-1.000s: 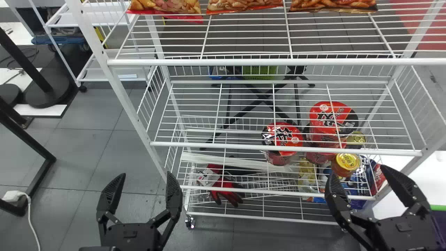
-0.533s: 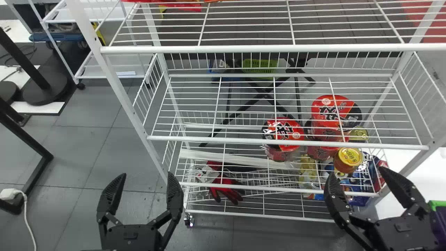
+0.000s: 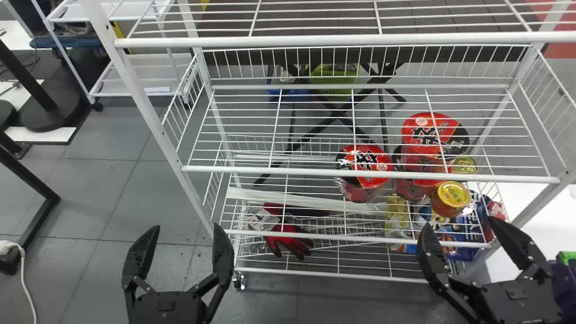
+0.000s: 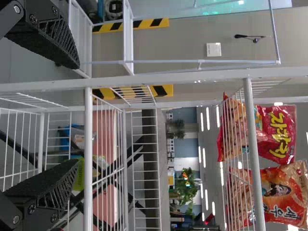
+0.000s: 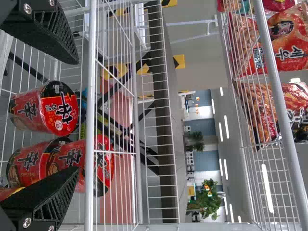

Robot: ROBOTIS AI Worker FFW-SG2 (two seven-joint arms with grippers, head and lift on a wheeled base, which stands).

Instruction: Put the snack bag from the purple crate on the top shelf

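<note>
Both left gripper [image 3: 186, 226] and right gripper [image 3: 459, 222] are spread and empty, the right one nearer, with the purple crate [image 3: 567, 281] just off its outer side.

This looks like a lab with a mock shop corner: a white wire rack [image 3: 315, 172] holds noodle cups [image 5: 50, 109] and snack bags [image 4: 278, 132], with striped hazard tape [image 4: 144, 25] and a wheeled cart [image 3: 121, 95] beyond.
</note>
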